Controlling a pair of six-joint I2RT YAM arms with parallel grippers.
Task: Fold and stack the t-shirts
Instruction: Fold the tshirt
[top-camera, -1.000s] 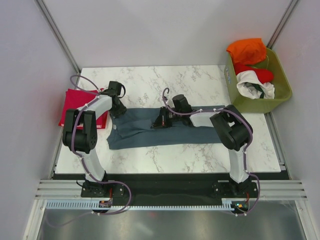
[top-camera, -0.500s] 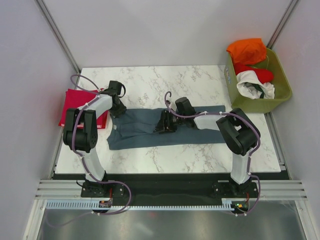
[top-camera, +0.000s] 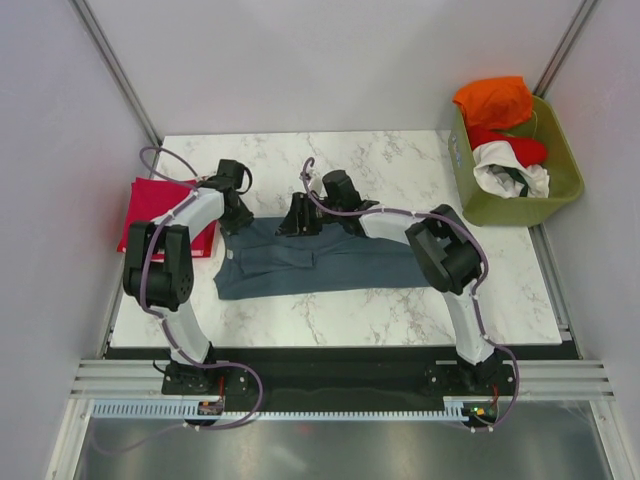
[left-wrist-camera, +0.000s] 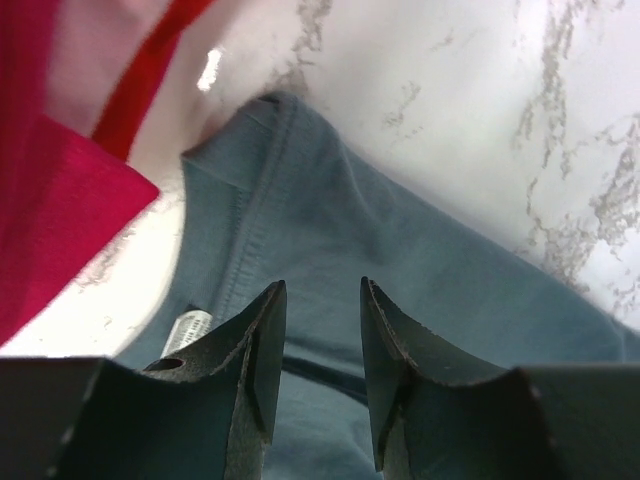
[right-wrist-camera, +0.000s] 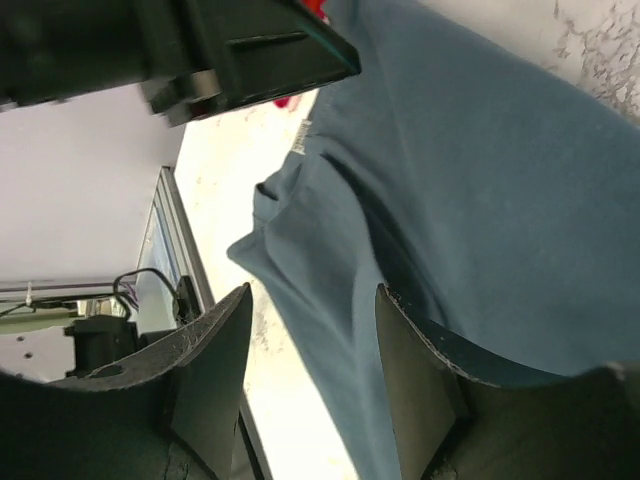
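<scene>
A slate blue-grey t-shirt (top-camera: 320, 265) lies as a long strip across the marble table (top-camera: 300, 160). My left gripper (top-camera: 238, 216) hovers open over its collar end (left-wrist-camera: 270, 190), with the neck label beside its left finger (left-wrist-camera: 262, 340) and nothing between the jaws (left-wrist-camera: 321, 285). My right gripper (top-camera: 293, 222) is open just above the shirt's far edge, a soft fold of cloth (right-wrist-camera: 330, 250) lying below its jaws (right-wrist-camera: 313, 292). A crimson red t-shirt (top-camera: 150, 210), folded to a rectangle, sits at the table's left edge (left-wrist-camera: 60, 200).
An olive-green basket (top-camera: 565, 175) at the back right holds orange (top-camera: 493, 100), red (top-camera: 520, 148) and white (top-camera: 510, 175) shirts. The two grippers are close together over the shirt's left half. The left arm's black gripper body (right-wrist-camera: 200, 50) shows in the right wrist view.
My right gripper has opened, let go of the blue-grey shirt and moved left and toward the far edge. The left gripper has stayed where it was.
</scene>
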